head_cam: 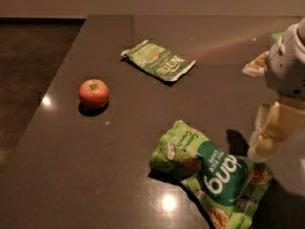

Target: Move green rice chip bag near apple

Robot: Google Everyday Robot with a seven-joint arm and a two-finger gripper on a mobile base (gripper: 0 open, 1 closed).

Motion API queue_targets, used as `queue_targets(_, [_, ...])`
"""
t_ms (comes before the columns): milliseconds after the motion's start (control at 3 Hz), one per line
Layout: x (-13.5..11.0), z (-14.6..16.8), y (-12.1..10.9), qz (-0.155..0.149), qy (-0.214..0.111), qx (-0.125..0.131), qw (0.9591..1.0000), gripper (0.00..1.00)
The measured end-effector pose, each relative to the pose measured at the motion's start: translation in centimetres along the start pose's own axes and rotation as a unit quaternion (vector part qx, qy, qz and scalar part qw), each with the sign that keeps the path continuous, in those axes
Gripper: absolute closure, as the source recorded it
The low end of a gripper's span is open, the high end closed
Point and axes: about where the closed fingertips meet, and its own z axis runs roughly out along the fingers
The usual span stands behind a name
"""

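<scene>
The green rice chip bag [212, 175] lies puffy and crinkled on the dark table, front right, with white letters on a dark green circle. The apple [93, 93] is small, red-orange and upright, and sits at the left, well apart from the bag. My gripper [272, 130] hangs at the right edge of the view. It is just right of the bag's upper end, above the table, and holds nothing that I can see. Its shadow [237, 143] falls next to the bag.
A flatter, dull-green packet [159, 61] lies at the back middle of the table [119, 166]. Small items [257, 65] sit at the far right behind my arm. The table's left edge runs diagonally, with dark floor [28, 66] beyond it.
</scene>
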Motion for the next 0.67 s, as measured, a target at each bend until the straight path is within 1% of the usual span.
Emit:
queue_targets(333, [-0.6, 2.7, 1.8, 0.012, -0.002, -0.021, 0.9997, 0.00])
queue_targets(667, [-1.5, 4.7, 3.2, 0.024, -0.006, -0.026, 0.9994, 0.00])
